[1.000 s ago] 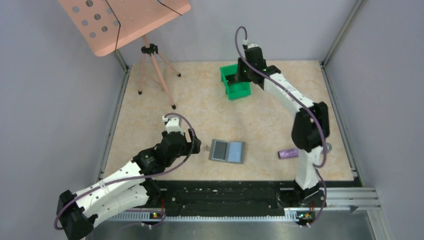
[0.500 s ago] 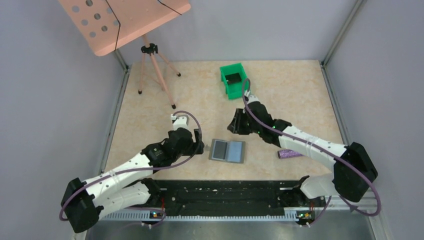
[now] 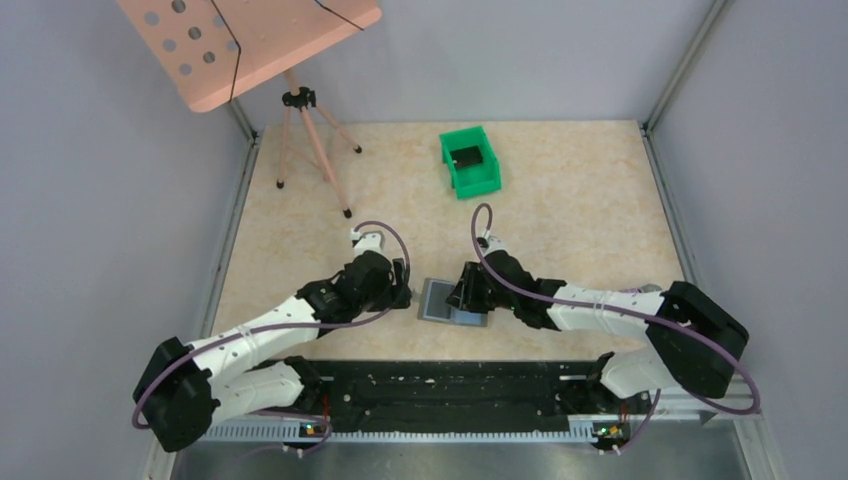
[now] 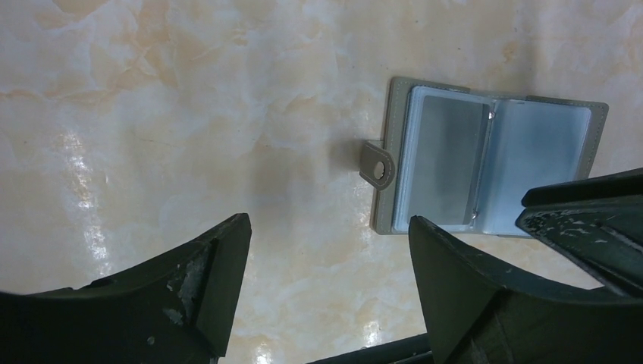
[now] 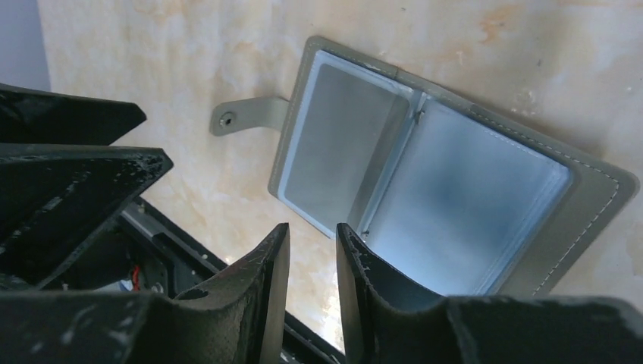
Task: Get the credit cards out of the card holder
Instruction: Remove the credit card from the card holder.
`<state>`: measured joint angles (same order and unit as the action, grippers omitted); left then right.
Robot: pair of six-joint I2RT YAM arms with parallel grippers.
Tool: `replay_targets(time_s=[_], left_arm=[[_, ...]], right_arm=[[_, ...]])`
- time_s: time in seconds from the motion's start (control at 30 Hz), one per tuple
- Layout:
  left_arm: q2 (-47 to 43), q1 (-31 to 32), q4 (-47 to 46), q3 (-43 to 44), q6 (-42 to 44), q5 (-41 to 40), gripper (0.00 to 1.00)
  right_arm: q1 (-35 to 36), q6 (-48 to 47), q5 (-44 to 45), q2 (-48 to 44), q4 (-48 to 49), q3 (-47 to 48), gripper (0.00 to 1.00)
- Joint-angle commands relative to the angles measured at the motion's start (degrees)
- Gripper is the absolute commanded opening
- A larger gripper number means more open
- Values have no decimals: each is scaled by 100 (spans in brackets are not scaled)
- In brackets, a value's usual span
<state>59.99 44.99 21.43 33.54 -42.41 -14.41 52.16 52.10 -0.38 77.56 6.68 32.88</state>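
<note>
Table [image 3: 560,200]: card holder [image 3: 438,298] lies flat, open, near front edge, between both arms. Looks light, thin, floppy cover, likely slides if pulled unpinned. Left gripper [image 4: 326,235]: jaws wide, empty, just beside snap side. Right gripper [image 5: 312,231]: jaws nearly together, slim gap, nothing held, over holder's near edge. Clear sleeves [image 5: 341,144]: glossy, probably slick; card edges hard to make out. Suggest pinning cover or strap tab [image 4: 377,164], pinching card at sleeve mouth.
</note>
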Motion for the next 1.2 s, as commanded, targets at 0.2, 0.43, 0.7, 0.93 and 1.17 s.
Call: replay_targets(time_s=[0.2,0.43,0.7,0.93,1.17], left_arm=[[482,-193,-771,47,-52,563,77],[909,-246,-1045,165,15,685,73],[1439,-443,-1613,146,-17,1334,64],[1930,-638,-1920,297,24,2469,56],[2227,-639,-2377,262,-85,3074,48]], right_arm=[[2,-690,752,379,-646,-26,28],[-193,-1303,658,277,-876,-111,26],[-363,-1755,555,67,-836,-157,25],[-525,-1957,497,13,-860,-129,25],[-540,-1902,396,-195,-914,-16,25]])
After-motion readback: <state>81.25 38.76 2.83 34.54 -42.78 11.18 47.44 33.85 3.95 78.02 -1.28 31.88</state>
